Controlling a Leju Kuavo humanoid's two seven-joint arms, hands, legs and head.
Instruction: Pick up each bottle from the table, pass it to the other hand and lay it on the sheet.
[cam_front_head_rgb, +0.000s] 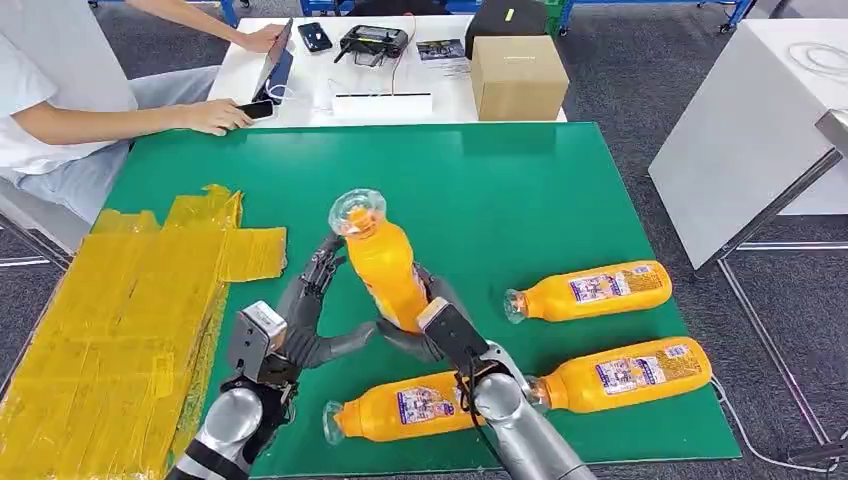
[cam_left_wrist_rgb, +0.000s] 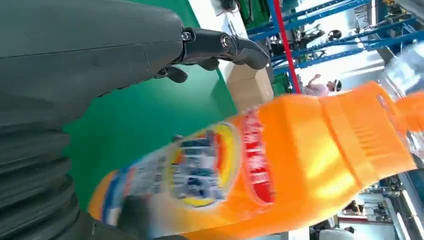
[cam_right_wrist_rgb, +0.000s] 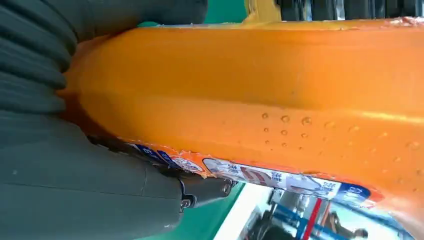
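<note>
Above green mat (cam_front_head_rgb: 520, 190), bottle (cam_front_head_rgb: 383, 265) upright.

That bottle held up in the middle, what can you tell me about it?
The raised bottle is opaque orange plastic, with a clear cap and a colourful label that shows in the left wrist view. It stands nearly upright, cap up, lifted above the green mat. The right hand grips its lower part. The left hand reaches in beside it, fingers spread; contact is unclear.

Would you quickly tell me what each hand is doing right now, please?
Left hand: open, fingers spread beside the raised bottle, not clearly gripping it.
Right hand: holding that raised bottle at its lower body.
</note>
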